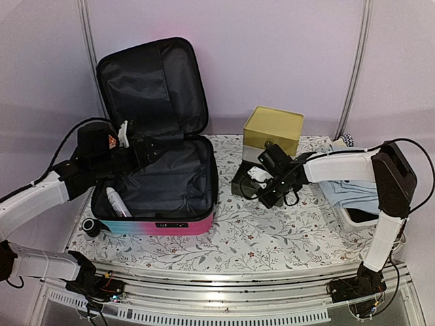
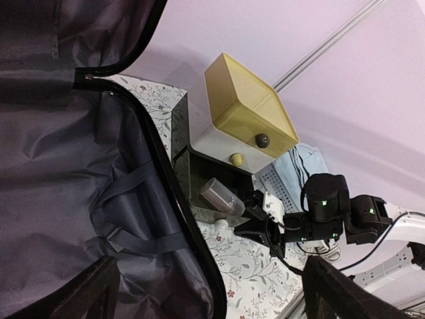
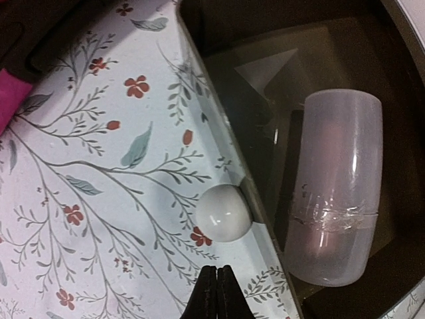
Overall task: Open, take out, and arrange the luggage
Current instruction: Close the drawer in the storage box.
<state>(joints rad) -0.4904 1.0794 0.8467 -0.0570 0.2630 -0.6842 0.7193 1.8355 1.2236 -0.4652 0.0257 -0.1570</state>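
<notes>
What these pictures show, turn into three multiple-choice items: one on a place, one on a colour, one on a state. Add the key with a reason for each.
1. Where does the translucent bottle lie?
A) on the flowered cloth
B) in the dark pulled-out drawer
C) on top of a yellow lid

2. What colour is the round knob on that drawer?
A) black
B) red
C) white

3. How does the luggage stand?
A) open, lid raised
B) zipped shut
C) upside down

Key: 1 B, the bottle rests on the drawer's dark floor; 2 C, the ball at the drawer's front edge is white; 3 A, the black lining shows in both halves.
</notes>
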